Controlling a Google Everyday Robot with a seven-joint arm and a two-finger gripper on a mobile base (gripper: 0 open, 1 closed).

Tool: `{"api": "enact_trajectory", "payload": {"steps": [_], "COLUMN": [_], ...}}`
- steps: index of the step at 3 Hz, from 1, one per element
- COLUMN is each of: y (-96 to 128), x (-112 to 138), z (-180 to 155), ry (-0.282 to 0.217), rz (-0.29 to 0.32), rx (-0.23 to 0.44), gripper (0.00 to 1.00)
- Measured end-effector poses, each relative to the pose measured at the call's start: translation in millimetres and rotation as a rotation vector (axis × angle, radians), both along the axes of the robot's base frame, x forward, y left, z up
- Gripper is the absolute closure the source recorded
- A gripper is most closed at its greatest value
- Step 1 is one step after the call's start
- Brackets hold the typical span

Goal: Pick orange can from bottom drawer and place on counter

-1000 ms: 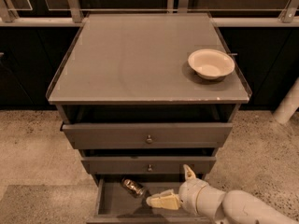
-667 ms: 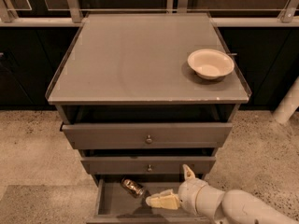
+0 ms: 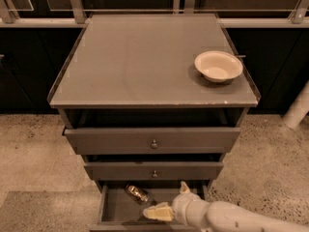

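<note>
Gripper (image 3: 165,198) on the white arm hangs inside the shallow dark grey bottom drawer (image 3: 116,211), which is pulled out. Its two cream fingers (image 3: 158,211) are spread well apart, grasping nothing. The small shiny orange-gold can (image 3: 136,193) lies on its side on the drawer floor, just left of the fingers. A round cream bowl (image 3: 218,65) sits near the right edge of the flat matte grey counter (image 3: 140,57).

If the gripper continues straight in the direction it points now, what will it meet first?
Probably the orange can, lying in the bottom drawer just ahead of the open gripper, which points toward the picture's left. Depth is unclear; it could pass the can and reach the drawer's left wall.
</note>
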State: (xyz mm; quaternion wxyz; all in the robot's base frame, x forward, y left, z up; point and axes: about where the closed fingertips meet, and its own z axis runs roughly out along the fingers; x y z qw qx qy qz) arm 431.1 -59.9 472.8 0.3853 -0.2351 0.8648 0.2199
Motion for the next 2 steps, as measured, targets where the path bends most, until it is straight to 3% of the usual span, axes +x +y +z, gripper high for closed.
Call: {"api": "enact_trajectory", "payload": {"steps": [1,2], "y": [39.8,63.1], "x": [16.5,29.5], "z": [-55.4,-85.7], "ry": [0.062,0.100], "rz": [0.044,0.061], "rx": [0.010,0.004], "gripper": [0.00,0.00]}}
